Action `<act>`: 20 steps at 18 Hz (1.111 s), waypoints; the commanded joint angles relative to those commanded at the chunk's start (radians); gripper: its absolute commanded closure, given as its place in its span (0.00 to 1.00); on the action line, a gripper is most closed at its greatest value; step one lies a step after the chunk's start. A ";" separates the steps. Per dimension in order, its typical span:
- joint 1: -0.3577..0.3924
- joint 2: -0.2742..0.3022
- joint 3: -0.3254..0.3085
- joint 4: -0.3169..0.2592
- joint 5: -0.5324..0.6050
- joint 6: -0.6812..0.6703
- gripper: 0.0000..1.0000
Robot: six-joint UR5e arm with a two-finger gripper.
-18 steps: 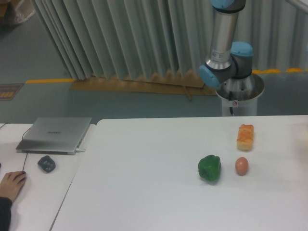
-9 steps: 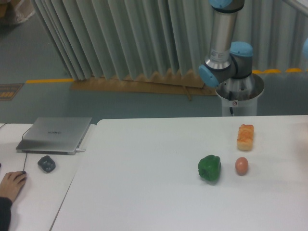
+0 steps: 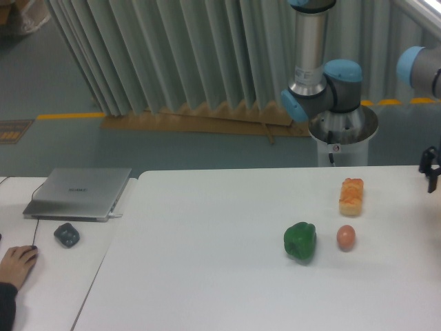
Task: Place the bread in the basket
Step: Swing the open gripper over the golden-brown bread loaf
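The scene is lit evenly and rather dimly by soft overhead light, with a cool greenish cast. Only faint shadows are cast beneath the green pepper [image 3: 300, 241] and egg [image 3: 346, 238]. Slight softness is seen throughout; no glare is recorded.

1. The grey metal arm column with light-blue joint caps [image 3: 309, 48] behind the surface's far edge has shifted a little leftward and now stands more upright.
2. A second light-blue joint [image 3: 417, 67] has come into view at the right edge of the picture.
3. The dark two-finger gripper [image 3: 432, 169] now shows above the surface's right edge near the far corner; its fingers are too cropped to judge.
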 joint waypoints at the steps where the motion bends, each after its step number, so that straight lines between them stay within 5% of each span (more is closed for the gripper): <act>1: -0.024 0.003 -0.012 0.023 0.000 -0.096 0.00; 4: -0.101 0.049 -0.093 0.158 0.040 -0.463 0.00; 9: -0.189 0.104 -0.196 0.181 0.254 -0.735 0.00; 11: -0.248 0.101 -0.233 0.184 0.346 -0.757 0.00; 20: -0.336 0.121 -0.347 0.175 0.439 -0.792 0.00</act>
